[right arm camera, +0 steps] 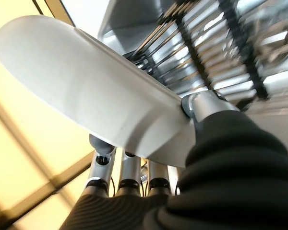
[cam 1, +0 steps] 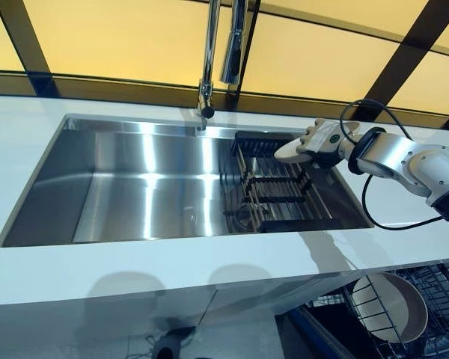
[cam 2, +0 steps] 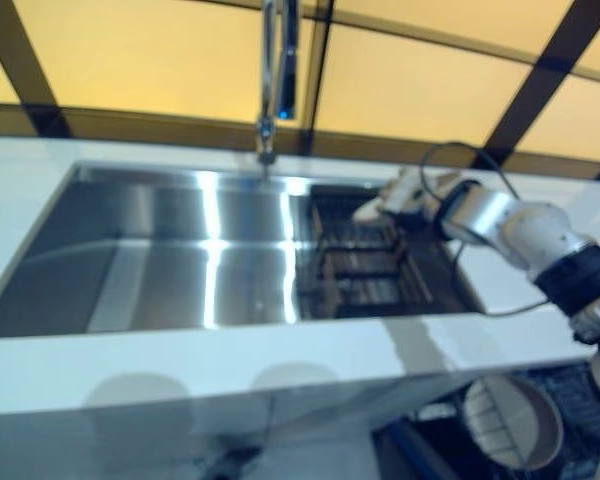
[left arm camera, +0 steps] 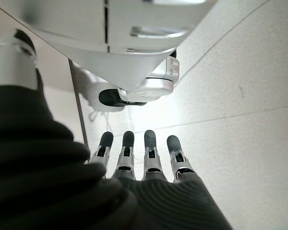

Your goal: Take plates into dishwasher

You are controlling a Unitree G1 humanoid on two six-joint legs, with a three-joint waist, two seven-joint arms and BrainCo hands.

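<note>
The right hand (cam 1: pixel 319 142) sits at the right of the frame, above the right end of the sink (cam 1: pixel 120 194), with thumb and fingers pinched on a white plate (right arm camera: pixel 91 91). In the right wrist view the plate is clamped between the thumb on one face and the fingers (right arm camera: pixel 102 165) on the other. It is held over the dark wire rack (cam 1: pixel 273 191) that stands in the right part of the sink, and it appears clear of the rack. A tall tap (cam 1: pixel 207 60) rises behind the sink at the upper middle. At the lower right, below the white counter (cam 1: pixel 135 273), a second plate (cam 1: pixel 393 307) stands on edge in the dishwasher basket (cam 1: pixel 441 288). The left hand (left arm camera: pixel 134 163) shows only in its own wrist view, fingers straight and holding nothing, pointing toward the pale floor.
</note>
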